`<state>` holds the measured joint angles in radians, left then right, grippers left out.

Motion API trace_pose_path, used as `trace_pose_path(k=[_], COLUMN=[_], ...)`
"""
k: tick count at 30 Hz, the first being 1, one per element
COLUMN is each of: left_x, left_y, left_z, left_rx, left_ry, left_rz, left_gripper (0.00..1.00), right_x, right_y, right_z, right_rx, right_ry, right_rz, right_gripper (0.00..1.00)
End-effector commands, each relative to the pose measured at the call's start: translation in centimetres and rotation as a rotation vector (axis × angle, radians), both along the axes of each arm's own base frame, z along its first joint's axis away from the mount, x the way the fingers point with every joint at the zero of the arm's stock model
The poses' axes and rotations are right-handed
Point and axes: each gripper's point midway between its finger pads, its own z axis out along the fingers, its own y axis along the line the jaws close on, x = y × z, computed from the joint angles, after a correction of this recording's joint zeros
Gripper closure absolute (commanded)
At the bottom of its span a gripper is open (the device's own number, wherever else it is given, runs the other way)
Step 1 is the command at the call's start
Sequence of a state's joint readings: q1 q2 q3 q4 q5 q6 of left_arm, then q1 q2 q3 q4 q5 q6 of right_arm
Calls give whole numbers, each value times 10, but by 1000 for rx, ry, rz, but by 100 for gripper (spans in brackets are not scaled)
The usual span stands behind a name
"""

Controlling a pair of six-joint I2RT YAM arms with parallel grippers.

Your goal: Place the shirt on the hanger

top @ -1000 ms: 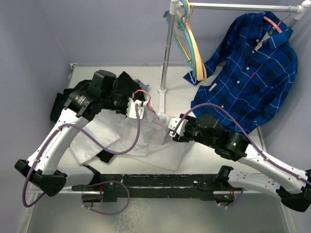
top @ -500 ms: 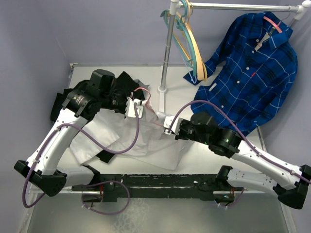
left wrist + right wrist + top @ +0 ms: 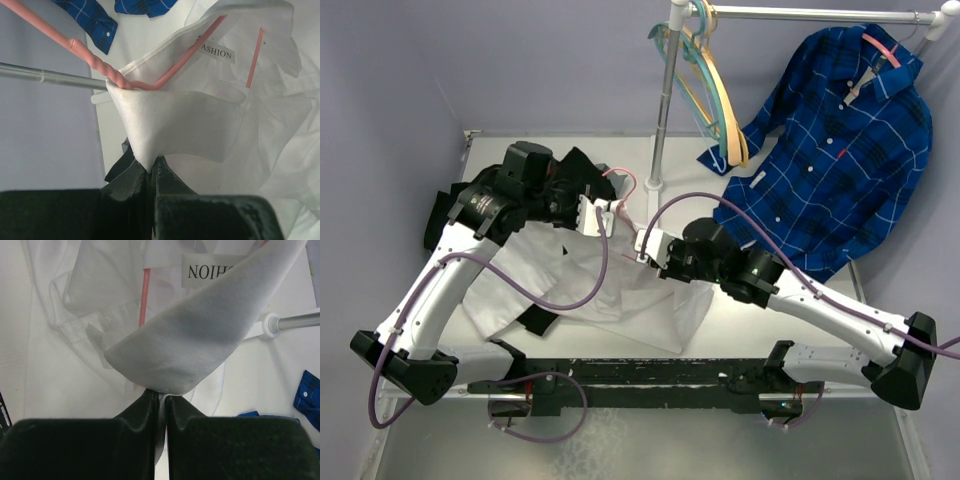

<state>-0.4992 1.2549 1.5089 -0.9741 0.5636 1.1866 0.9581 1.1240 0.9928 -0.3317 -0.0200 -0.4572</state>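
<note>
Pinching the collar from either side, the left end effector (image 3: 150,172) and right end effector (image 3: 161,395) are both clamped on the shirt (image 3: 620,295), which lies rumpled on the table (image 3: 730,335), the hanger (image 3: 95,62) running inside its neck.

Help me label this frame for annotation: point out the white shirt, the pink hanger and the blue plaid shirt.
white shirt (image 3: 640,315), top external view, on its flat body fabric.
pink hanger (image 3: 94,61), left wrist view, on the twisted neck.
blue plaid shirt (image 3: 840,170), top external view, on the chest panel.
</note>
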Motion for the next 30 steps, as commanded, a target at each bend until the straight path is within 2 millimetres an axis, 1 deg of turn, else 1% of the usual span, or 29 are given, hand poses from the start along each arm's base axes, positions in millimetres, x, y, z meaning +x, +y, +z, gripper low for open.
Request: trace_pose_path(k=[1, 6, 9, 11, 14, 17, 18, 22, 25, 26, 30], left_x=[-15, -18, -18, -18, -19, -19, -20, -22, -24, -24, -27], left_y=[-28, -26, -25, -24, -23, -22, -21, -23, -25, -25, -27], left_z=[18, 15, 13, 11, 9, 5, 4, 3, 5, 6, 12], left_rx=[-118, -111, -105, -101, -94, -87, -86, -93, -105, -109, -127], left_ry=[5, 13, 14, 15, 14, 18, 19, 31, 41, 40, 46], left_rz=[-121, -117, -113, -111, -109, -107, -108, -119, -127, -127, -140], left_gripper=[100, 100, 100, 100, 100, 100, 100, 100, 100, 100, 100], right_x=[-2, -6, -8, -8, -6, -5, -6, -4, -1, 1, 4], right_y=[47, 45, 41, 36, 27, 20, 18, 19, 21, 23, 30], right_z=[100, 109, 113, 115, 110, 100, 94, 88, 82, 84, 80], right_rx=[301, 343, 367, 380, 365, 330, 315, 310, 297, 305, 307], right_ry=[-168, -168, -154, -141, -115, -80, -64, -52, -44, -53, -45], right_rz=[149, 176, 186, 183, 165, 146, 143, 138, 139, 143, 159], right_gripper=[90, 87, 86, 83, 78, 69, 68, 68, 74, 75, 73])
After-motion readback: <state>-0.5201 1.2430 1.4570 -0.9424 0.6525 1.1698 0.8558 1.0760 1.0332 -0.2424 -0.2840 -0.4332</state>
